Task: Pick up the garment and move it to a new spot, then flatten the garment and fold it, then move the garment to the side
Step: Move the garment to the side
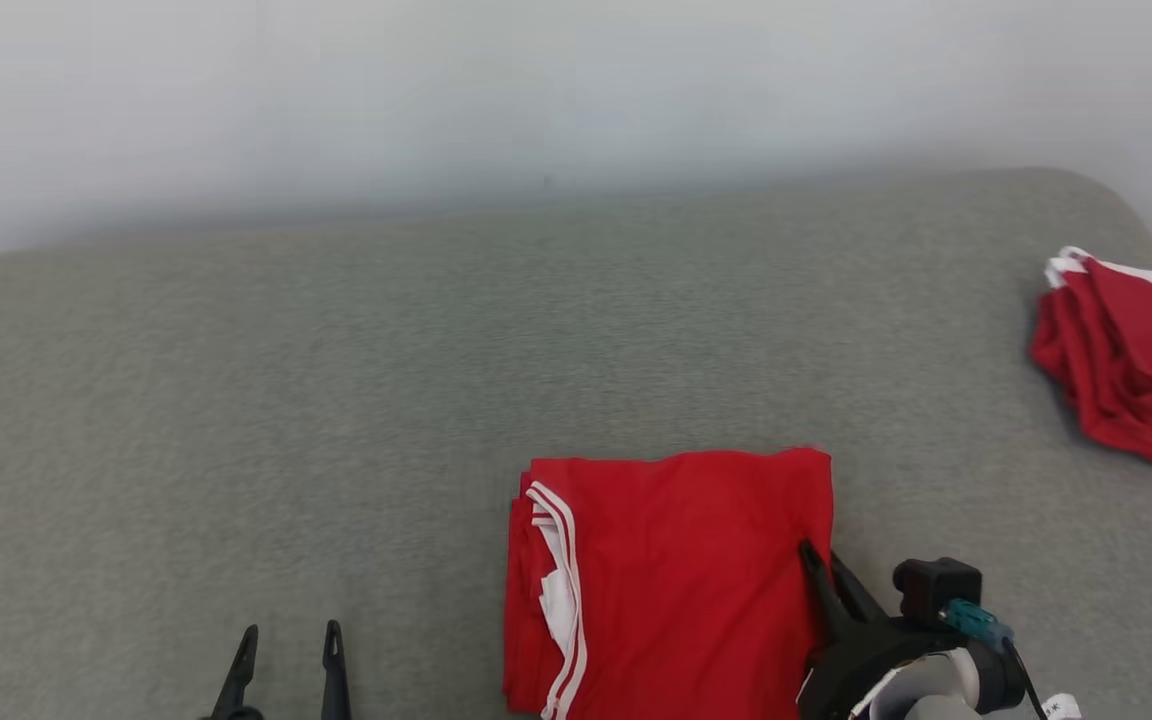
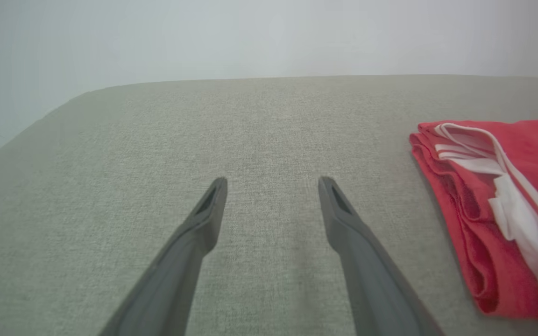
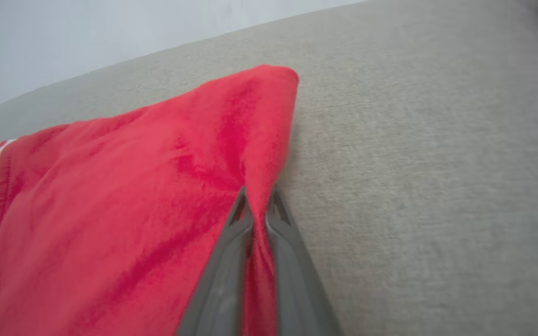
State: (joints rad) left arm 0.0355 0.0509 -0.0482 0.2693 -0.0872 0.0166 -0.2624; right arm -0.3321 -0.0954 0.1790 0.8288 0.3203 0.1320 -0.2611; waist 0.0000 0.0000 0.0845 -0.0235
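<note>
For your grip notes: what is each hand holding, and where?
The right hand pinches the folded red garment by its right edge; left hand holds nothing.

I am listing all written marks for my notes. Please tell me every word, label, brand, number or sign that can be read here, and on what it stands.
No text can be read here.
The white tag by the wrist of the right hand: dark marks, too small to read.
The folded red garment: white stripes, no words.
The red pile at the far right: white trim, no words.
</note>
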